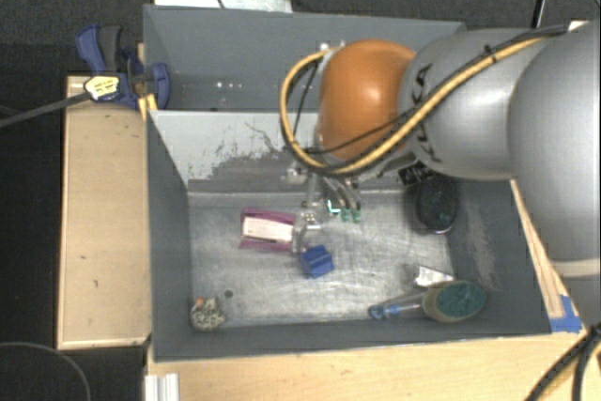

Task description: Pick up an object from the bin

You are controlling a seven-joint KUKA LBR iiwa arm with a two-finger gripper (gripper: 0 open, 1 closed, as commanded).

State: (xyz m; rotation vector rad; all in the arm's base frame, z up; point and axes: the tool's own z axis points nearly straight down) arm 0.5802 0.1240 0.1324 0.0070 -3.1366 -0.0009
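Note:
My gripper (308, 235) hangs below the orange wrist cover near the middle of the bin. Its fingertips sit between a flat pink and white packet (266, 229) on their left and a small blue block (317, 261) just below them. The finger ends touch or nearly touch the packet's right edge. Nothing shows between the fingers.
A round brush with a dark green head and blue handle (434, 302) lies near the front right wall, a white scrap (432, 276) beside it. A black round object (436, 205) rests at the right wall. A small mottled ball (208, 315) sits in the front left corner.

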